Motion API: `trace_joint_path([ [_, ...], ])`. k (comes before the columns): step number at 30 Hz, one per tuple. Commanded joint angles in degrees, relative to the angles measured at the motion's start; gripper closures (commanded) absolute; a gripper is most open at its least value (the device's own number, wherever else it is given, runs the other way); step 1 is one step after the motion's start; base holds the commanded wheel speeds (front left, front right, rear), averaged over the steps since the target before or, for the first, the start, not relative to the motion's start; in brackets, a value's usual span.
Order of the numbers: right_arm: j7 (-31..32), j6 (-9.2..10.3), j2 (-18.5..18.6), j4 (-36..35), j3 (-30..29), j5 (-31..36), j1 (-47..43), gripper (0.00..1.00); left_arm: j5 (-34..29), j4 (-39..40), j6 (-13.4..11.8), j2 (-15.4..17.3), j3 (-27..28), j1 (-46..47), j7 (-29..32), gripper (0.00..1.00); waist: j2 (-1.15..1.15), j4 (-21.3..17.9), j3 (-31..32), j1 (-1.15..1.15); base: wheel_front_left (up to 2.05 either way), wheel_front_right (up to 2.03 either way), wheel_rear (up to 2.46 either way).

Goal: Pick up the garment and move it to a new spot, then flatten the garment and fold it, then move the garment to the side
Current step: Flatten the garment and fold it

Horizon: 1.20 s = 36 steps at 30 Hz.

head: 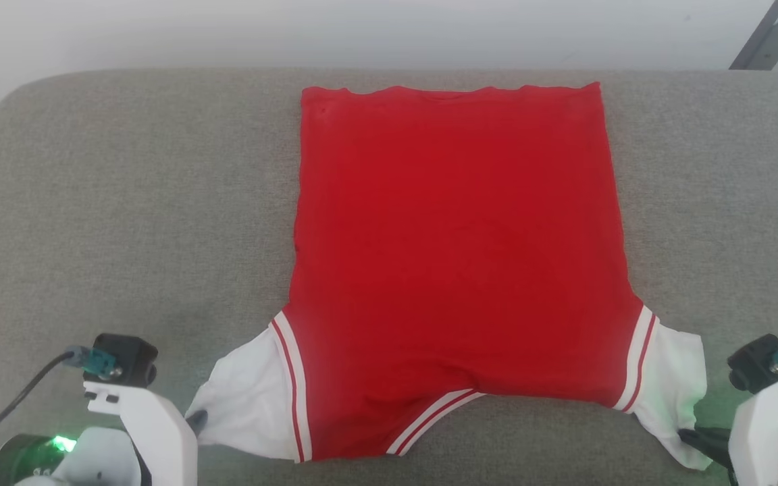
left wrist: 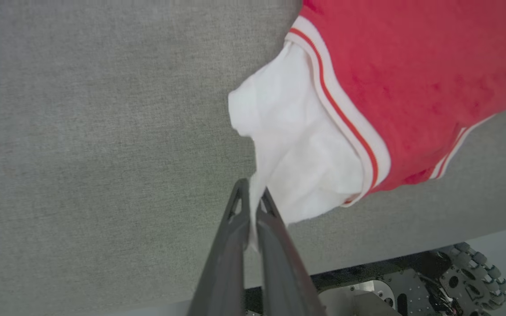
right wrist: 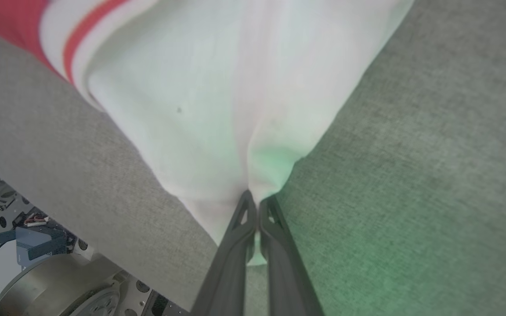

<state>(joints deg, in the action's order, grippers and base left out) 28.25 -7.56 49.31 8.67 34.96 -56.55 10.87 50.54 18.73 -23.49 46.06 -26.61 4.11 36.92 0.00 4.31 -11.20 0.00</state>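
— Fingers first: what have they got?
— Both pairs are pressed together on the garment. The left gripper pinches the edge of the white sleeve on the robot's left between its dark fingers. The right gripper nips the tip of the other white sleeve the same way.
— And the room around the garment?
— Beyond its far hem stands a pale wall. Under it a broad grey fabric-covered surface with rounded corners reaches well past both its sides.
— How does the garment lie?
— Flat in the middle of that surface, plain red side up, hem away from the robot, sleeves nearest. Red-and-white striped trim edges each sleeve seam and the neck. Far right of its hem leans a dark strut. Below its near edge the wrist views catch the robot's base and its small roller wheels.
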Motion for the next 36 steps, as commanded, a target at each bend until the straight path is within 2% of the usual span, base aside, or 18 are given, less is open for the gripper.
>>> trace_joint_path([
  [1,0.7,0.14,-1.6,0.9,-0.2,1.0,0.5,0.0,-0.3,-0.7,0.5,-0.5,-0.1,1.4,-0.6,1.0,0.0,-0.2,0.1,0.0,0.0,0.0,0.0],
  [5,2.0,0.18,-1.4,-0.7,-2.3,2.4,1.2,0.0,-0.8,-1.7,1.5,-1.2,-0.4,2.4,-1.7,1.0,0.0,-0.6,0.1,0.0,0.0,0.0,0.0],
  [11,2.2,0.09,-0.5,-6.2,-9.1,4.0,3.2,0.0,-2.4,-2.6,3.2,-2.8,-1.2,4.9,-3.8,1.0,0.0,-0.7,-0.8,0.0,0.0,0.0,0.0],
  [14,1.4,0.09,-1.5,-7.8,-12.6,6.9,6.3,0.0,-3.3,-3.3,4.2,-3.8,-1.8,6.5,-4.5,1.0,0.0,-0.4,-1.7,0.0,0.0,0.0,0.0],
  [18,-1.3,0.09,-3.7,-7.3,-14.4,12.5,11.4,0.0,-3.5,-4.3,5.1,-5.1,-2.5,8.3,-5.0,1.0,0.0,0.1,-3.1,0.0,0.0,0.0,0.0],
  [23,-5.9,0.11,-8.8,0.9,-15.5,19.4,22.0,0.0,-4.2,-6.3,6.7,-7.4,-4.2,11.8,-5.3,1.0,0.0,2.0,-5.8,0.0,0.0,0.0,0.0],
  [28,-7.3,0.1,-11.6,12.7,-14.0,22.5,32.6,0.0,-5.0,-8.1,8.7,-10.2,-6.0,15.8,-5.6,1.0,0.0,5.1,-8.8,0.0,0.0,0.0,0.0],
  [36,-1.8,0.11,-12.9,29.1,-10.7,22.0,46.3,0.0,-6.1,-11.8,12.4,-14.7,-8.3,21.3,-7.5,1.0,0.0,10.4,-14.4,0.0,0.0,0.0,0.0],
])
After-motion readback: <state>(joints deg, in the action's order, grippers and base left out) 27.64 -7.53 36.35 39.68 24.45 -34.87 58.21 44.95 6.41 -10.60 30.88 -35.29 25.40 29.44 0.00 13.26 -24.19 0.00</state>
